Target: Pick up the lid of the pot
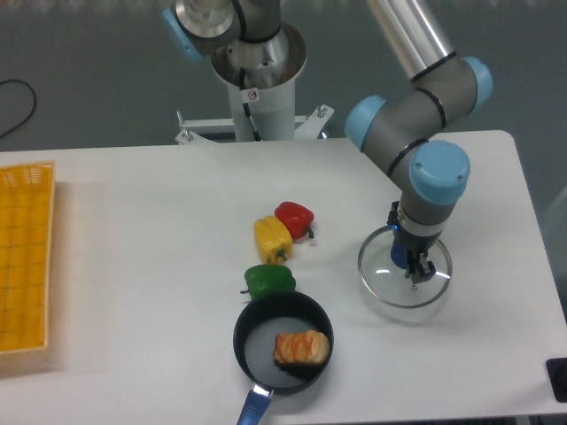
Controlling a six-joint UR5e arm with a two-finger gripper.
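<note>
Our gripper [408, 254] has its fingers closed on the lid [378, 276] at its blue knob [400, 257]; we hold it just above the table [159, 257], right of the pan [257, 341] in view.
</note>
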